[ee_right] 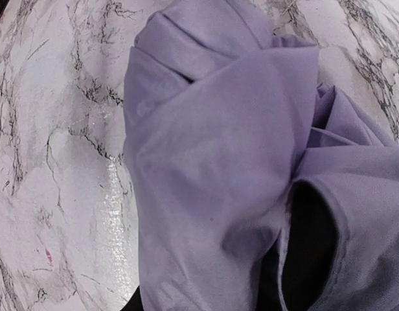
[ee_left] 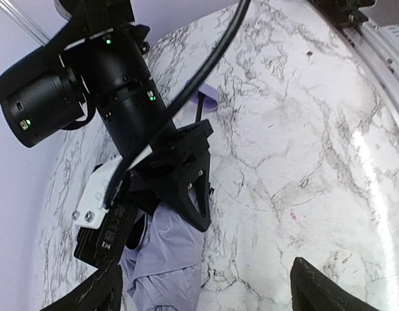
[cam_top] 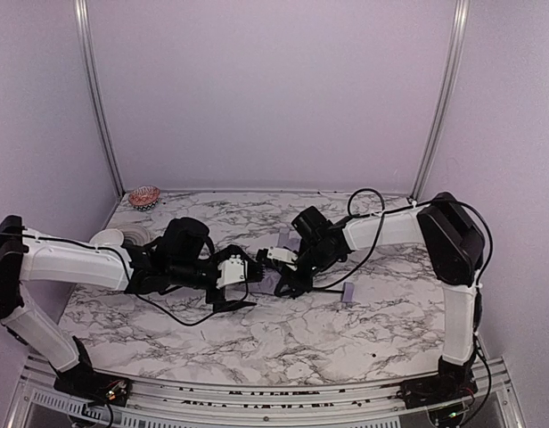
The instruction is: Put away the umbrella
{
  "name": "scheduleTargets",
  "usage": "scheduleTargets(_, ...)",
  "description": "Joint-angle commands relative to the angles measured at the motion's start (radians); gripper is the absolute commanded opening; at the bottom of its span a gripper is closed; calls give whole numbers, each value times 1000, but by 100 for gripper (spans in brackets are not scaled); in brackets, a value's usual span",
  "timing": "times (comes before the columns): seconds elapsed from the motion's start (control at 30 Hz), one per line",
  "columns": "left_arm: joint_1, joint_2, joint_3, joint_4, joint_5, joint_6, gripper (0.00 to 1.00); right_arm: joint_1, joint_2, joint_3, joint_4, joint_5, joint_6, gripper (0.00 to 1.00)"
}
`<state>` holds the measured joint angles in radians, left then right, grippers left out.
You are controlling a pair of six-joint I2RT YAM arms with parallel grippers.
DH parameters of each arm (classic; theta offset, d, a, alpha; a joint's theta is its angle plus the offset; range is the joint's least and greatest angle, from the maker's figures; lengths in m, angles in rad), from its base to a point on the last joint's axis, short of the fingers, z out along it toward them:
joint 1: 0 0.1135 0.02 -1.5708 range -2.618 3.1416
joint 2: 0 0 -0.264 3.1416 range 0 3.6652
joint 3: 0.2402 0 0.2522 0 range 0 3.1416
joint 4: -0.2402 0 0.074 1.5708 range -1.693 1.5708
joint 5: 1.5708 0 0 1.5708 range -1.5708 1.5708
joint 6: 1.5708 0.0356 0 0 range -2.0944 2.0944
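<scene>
The umbrella (cam_top: 280,283) lies crumpled on the marble table (cam_top: 346,339) between the two arms, lavender fabric outward. In the right wrist view the umbrella (ee_right: 212,162) fills the frame, with its black lining (ee_right: 309,246) showing in a fold. My right gripper (cam_top: 290,278) reaches in from the right and is shut on the fabric. Seen from the left wrist, the right gripper (ee_left: 151,227) pinches the umbrella (ee_left: 167,259). My left gripper (ee_left: 209,295) hangs wide open just above that cloth and holds nothing. From above, the left gripper (cam_top: 243,294) sits just left of the fabric.
The umbrella's lavender handle (cam_top: 348,292) lies to the right of the grippers, and a lavender piece (cam_top: 289,239) lies behind them. A red patterned bowl (cam_top: 143,196) stands at the back left corner, with a white round object (cam_top: 114,237) behind the left arm. Black cables trail across the marble.
</scene>
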<state>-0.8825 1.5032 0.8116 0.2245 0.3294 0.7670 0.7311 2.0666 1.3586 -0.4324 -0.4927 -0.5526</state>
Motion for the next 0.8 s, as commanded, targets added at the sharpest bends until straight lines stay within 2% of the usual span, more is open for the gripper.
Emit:
scheduleTargets(0.0,-18,124,69,-65,-243,175,94,3,129,-61,-282,-98,20,19)
scheduleTargets(0.23,-35,255,102,-7,-302,256,98,-2,137,-33,-331,-220,-34,19)
scheduleTargets(0.47,-42,337,87,42,-325,243,87,-4,122,-31,-323,-279,-59,20)
scheduleTargets(0.53,-42,349,77,42,-327,243,79,-8,122,-25,-324,-286,-64,21)
scheduleTargets(0.63,-42,354,77,41,-301,212,56,-10,122,-14,-313,-284,-55,23)
scheduleTargets(0.7,-42,355,80,41,-272,180,44,-12,120,-8,-302,-280,-48,25)
scheduleTargets(0.77,-42,357,81,40,-255,146,34,-18,111,-4,-288,-272,-34,33)
